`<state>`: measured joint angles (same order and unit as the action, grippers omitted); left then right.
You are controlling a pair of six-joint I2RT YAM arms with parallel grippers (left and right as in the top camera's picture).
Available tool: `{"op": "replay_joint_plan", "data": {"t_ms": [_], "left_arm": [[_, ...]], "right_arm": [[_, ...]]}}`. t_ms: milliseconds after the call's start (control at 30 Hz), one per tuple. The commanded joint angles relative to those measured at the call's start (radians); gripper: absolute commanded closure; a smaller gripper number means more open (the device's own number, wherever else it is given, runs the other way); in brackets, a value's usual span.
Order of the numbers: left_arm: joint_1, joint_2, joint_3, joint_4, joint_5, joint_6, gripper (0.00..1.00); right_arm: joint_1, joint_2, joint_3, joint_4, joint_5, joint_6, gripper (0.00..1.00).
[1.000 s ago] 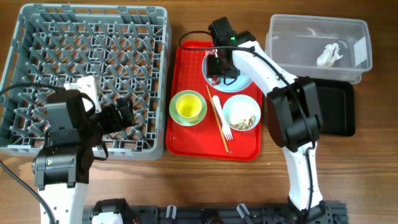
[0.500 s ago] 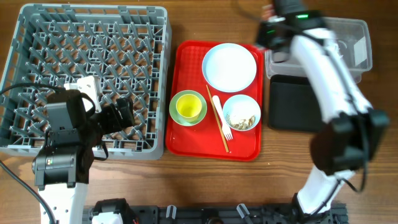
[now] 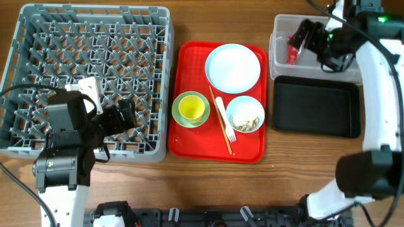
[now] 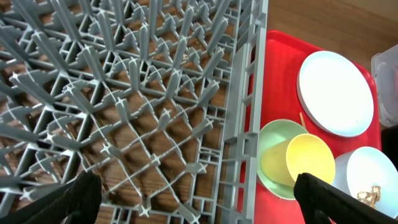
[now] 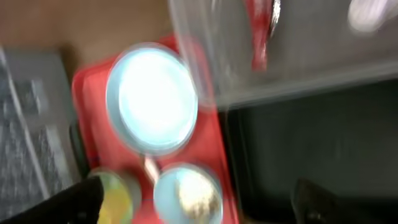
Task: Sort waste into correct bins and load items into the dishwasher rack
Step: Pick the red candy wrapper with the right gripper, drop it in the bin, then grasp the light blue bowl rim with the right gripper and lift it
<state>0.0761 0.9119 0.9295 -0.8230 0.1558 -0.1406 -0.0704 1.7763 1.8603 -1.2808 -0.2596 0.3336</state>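
Change: a second ago my right gripper (image 3: 305,39) is down on the pale blue plate (image 3: 233,67) at the red wrapper (image 3: 292,52). Now it is across at the clear tub (image 3: 281,25), and the plate is bare. The wrapper shows red inside the tub's left end, just beside my gripper.

The right wrist view is blurred. My right fingers (image 5: 74,202) sit wide apart at the bottom corners with nothing between them. The wrapper is up top behind the tub wall, clear of them. I judge it released, but I can't tell if it is resting or dropping. A white blur at top right may be the tissue; I can't confirm it.

My left gripper (image 3: 121,117) is unchanged. It hovers over the near right part of the dishwasher rack (image 3: 38,38), fingers (image 4: 323,199) spread, holding nothing.

For the task, wrapper sorting looks done. The black tray (image 3: 315,107) is empty. The food scraps (image 3: 246,121) sit in the bowl (image 3: 245,104) on the red serving tray (image 3: 189,63), so they are probably the next waste job. Nothing is in the rack yet. The plate, the yellow-green cup (image 3: 191,108) in its bowl, the fork (image 3: 225,120) and the chopsticks (image 3: 219,110) are all on the red tray. The plate is now free to load.
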Motion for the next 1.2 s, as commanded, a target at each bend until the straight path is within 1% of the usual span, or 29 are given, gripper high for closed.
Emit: {"op": "replay_joint_plan", "data": {"t_ms": [0,33,100,167,200,233,333,400,500,600,633,700,733,800,867,933,1000,1033,1067,1167], "left_arm": [[0.006,-0.003,0.018,0.002,0.011,-0.005,0.00],[0.006,-0.003,0.018,0.002,0.011,-0.005,0.00],[0.006,-0.003,0.018,0.002,0.011,-0.005,0.00],[0.006,-0.003,0.018,0.002,0.011,-0.005,0.00],[0.006,-0.003,0.018,0.002,0.011,-0.006,0.00],[0.006,-0.003,0.018,0.002,0.011,-0.006,0.00],[0.006,-0.003,0.018,0.000,0.011,-0.006,0.00],[0.006,-0.003,0.018,-0.006,0.011,-0.006,0.00],[0.006,-0.003,0.018,-0.012,0.011,-0.006,0.00],[0.006,-0.002,0.018,-0.012,0.011,-0.005,0.00],[0.006,-0.002,0.018,-0.013,0.011,-0.005,0.00],[0.006,-0.002,0.018,-0.013,0.011,-0.005,0.00],[0.006,-0.002,0.018,-0.013,0.011,-0.005,0.00],[0.006,-0.002,0.018,-0.013,0.011,-0.006,0.00],[0.006,-0.002,0.018,-0.013,0.011,-0.006,0.00],[0.006,-0.002,0.018,-0.013,0.011,-0.005,0.00],[0.006,-0.002,0.018,-0.013,0.011,-0.006,0.00],[0.006,-0.002,0.018,-0.013,0.011,-0.005,0.00],[0.006,-0.002,0.018,-0.013,0.011,-0.005,0.00],[0.006,-0.002,0.018,-0.013,0.011,-0.005,0.00]], "right_arm": [[0.029,-0.074,-0.040,-0.116,-0.034,-0.102,0.06],[0.040,-0.098,-0.072,-0.124,-0.035,-0.104,0.06],[0.103,-0.172,-0.190,-0.094,-0.038,-0.098,0.06],[0.179,-0.199,-0.267,-0.059,-0.034,-0.097,0.07],[0.241,-0.198,-0.309,-0.029,-0.021,-0.095,0.06],[0.294,-0.191,-0.342,0.004,0.008,-0.081,0.07],[0.463,-0.150,-0.433,0.124,0.168,0.037,0.10],[0.541,-0.105,-0.462,0.203,0.175,0.064,0.14],[0.613,-0.006,-0.462,0.256,0.192,0.148,0.20],[0.637,0.080,-0.462,0.282,0.193,0.196,0.32],[0.637,0.112,-0.462,0.290,0.192,0.209,0.40],[0.636,0.154,-0.462,0.305,0.193,0.243,0.46],[0.636,0.167,-0.462,0.318,0.193,0.246,0.53],[0.636,0.181,-0.462,0.327,0.194,0.260,0.59],[0.636,0.200,-0.462,0.327,0.225,0.285,0.61],[0.636,0.224,-0.462,0.325,0.234,0.298,0.68],[0.636,0.240,-0.462,0.327,0.234,0.323,0.71],[0.636,0.242,-0.462,0.330,0.238,0.324,0.77],[0.636,0.241,-0.462,0.333,0.238,0.324,0.87],[0.634,0.241,-0.462,0.333,0.241,0.323,0.96]]}}
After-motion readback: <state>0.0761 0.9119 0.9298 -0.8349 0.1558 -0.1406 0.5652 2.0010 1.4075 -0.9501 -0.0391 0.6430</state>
